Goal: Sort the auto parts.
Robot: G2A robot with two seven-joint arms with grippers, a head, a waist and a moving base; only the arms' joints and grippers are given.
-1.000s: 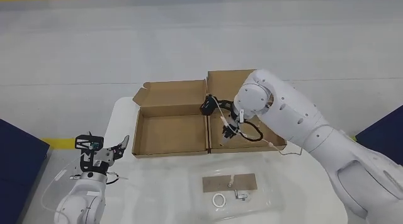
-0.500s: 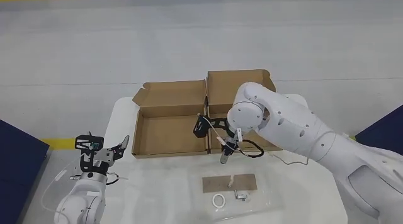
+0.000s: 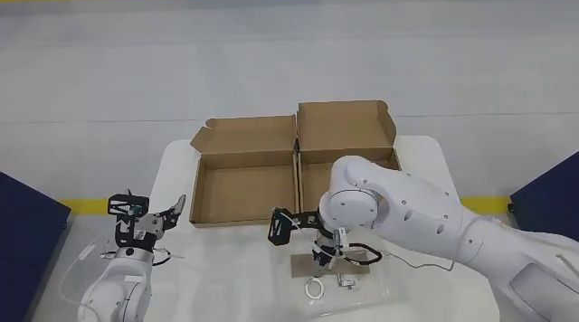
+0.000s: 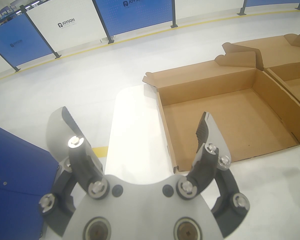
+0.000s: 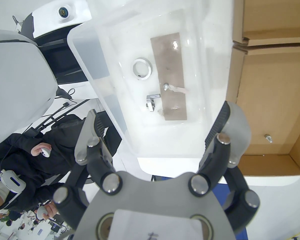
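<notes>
right gripper has been pulled out of the right-hand box and swung over the clear tray nearer the bench front

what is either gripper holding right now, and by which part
Nothing is held. The left gripper is open and empty beside the cardboard box; the right gripper is open and empty above the clear bin.

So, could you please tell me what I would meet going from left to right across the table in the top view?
left gripper → left cardboard box → right cardboard box
</notes>
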